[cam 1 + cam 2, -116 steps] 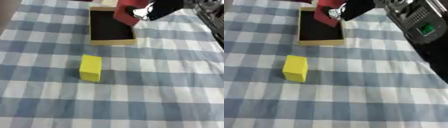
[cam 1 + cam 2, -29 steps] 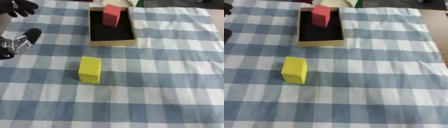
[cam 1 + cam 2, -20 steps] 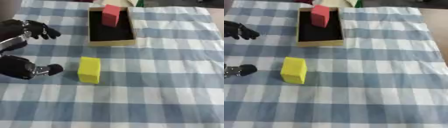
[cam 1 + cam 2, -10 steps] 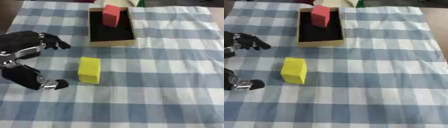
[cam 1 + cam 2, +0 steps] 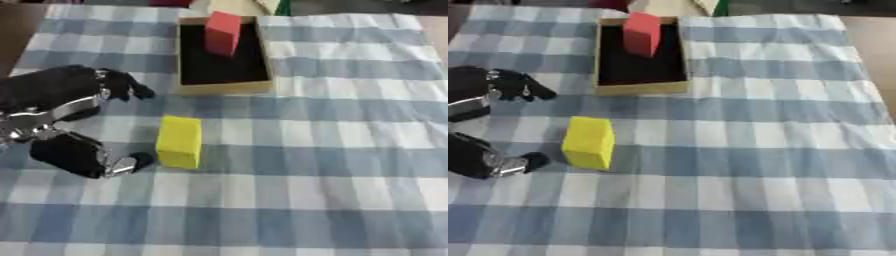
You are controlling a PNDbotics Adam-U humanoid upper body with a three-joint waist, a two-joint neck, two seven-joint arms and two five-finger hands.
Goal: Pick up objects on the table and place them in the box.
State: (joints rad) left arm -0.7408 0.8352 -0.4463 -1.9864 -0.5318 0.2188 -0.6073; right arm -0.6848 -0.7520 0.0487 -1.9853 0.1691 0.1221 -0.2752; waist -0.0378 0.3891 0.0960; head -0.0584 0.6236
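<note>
A yellow block shaped like a small brick (image 5: 179,141) is standing on a table covered with a blue and white checked cloth (image 5: 350,130). The robot's black left hand (image 5: 61,102) is coming in from the left side and hovering to the left of the yellow block, higher than its top, not touching it. Its fingers (image 5: 127,87) are spread wide apart from its thumb (image 5: 122,165), so the hand is open like a big letter C, and it is holding nothing. The fingers are pointing toward the far side of the block and the thumb tip is in the air to the left of the block. Farther back on the table, a shallow cardboard box with tan walls and a black inside (image 5: 219,89) is lying flat. A red block (image 5: 222,33) is standing inside the box, at its far end, sticking up above the walls. The yellow block is in front of the box, well outside it, with some cloth showing between them. The robot's right hand is not showing in either view. Past the far edge of the cloth, a bit of something green and white (image 5: 278,6) is peeking in.
</note>
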